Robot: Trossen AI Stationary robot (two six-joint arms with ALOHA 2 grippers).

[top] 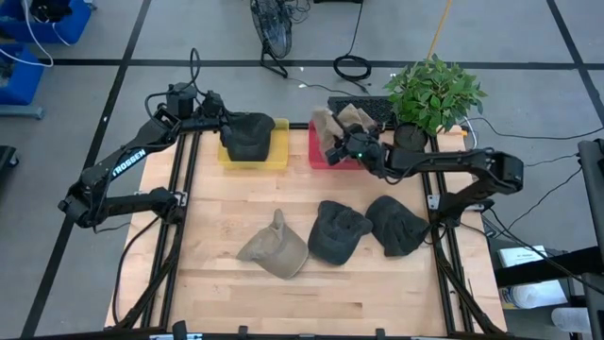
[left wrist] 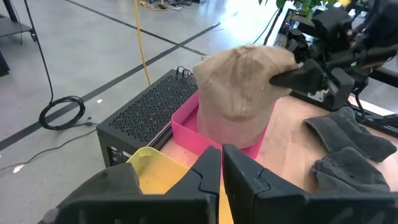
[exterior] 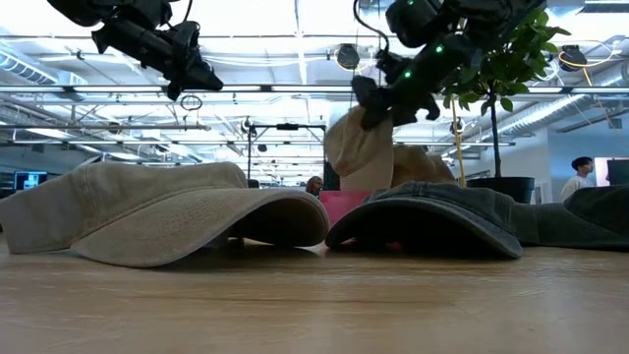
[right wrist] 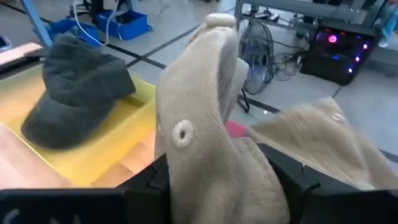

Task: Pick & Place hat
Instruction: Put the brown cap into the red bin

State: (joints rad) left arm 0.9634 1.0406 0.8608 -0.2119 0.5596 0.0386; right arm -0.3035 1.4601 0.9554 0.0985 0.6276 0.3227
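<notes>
On the left of the wooden table [top: 236, 302], the left gripper [top: 219, 117] hangs above the yellow bin [top: 276, 151] at the far edge, its two fingers [left wrist: 205, 177] pressed together with nothing between them. In that bin lies a dark grey cap [top: 247, 136], filling most of it and showing in the right wrist view as a slumped dark crown on the yellow floor. Just beside the yellow bin stands the pink bin [top: 321, 156], and the right gripper [top: 338, 149] is over it, its jaws partly apart and closed on the cloth of a tan cap [right wrist: 205, 118], which hangs down from the fingers above the pink bin; in the left wrist view the cap's crown is upright over the bin's rim. A second piece of tan cloth [right wrist: 317, 137] lies behind the held cap, in or over the pink bin; which, cannot be told. Nearer the front, three more caps lie in a row on the table: a tan cap on the table [top: 275, 249], then a dark cap in the middle [top: 337, 230], then a dark cap at the right [top: 396, 225], the last two touching. Behind the right arm, off the far right corner, stands a potted plant [top: 434, 93].
</notes>
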